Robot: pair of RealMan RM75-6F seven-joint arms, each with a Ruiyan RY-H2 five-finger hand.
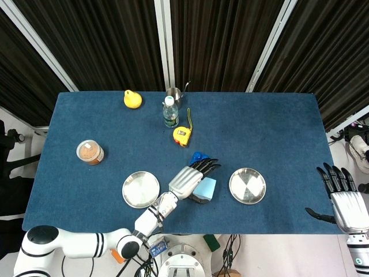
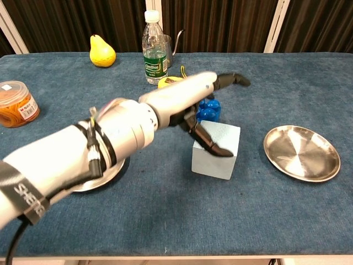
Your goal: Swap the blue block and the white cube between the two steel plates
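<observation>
Overhead, my left hand (image 1: 190, 179) hovers fingers spread over the white cube (image 1: 204, 188), which sits on the cloth between the two steel plates (image 1: 140, 188) (image 1: 247, 186); the blue block (image 1: 198, 157) peeks out behind. My right hand (image 1: 345, 202) hangs spread off the table edge.

From the chest view, my left hand's thumb lies against the white cube's (image 2: 216, 150) front face, other fingers extended over the blue block (image 2: 209, 108).
</observation>
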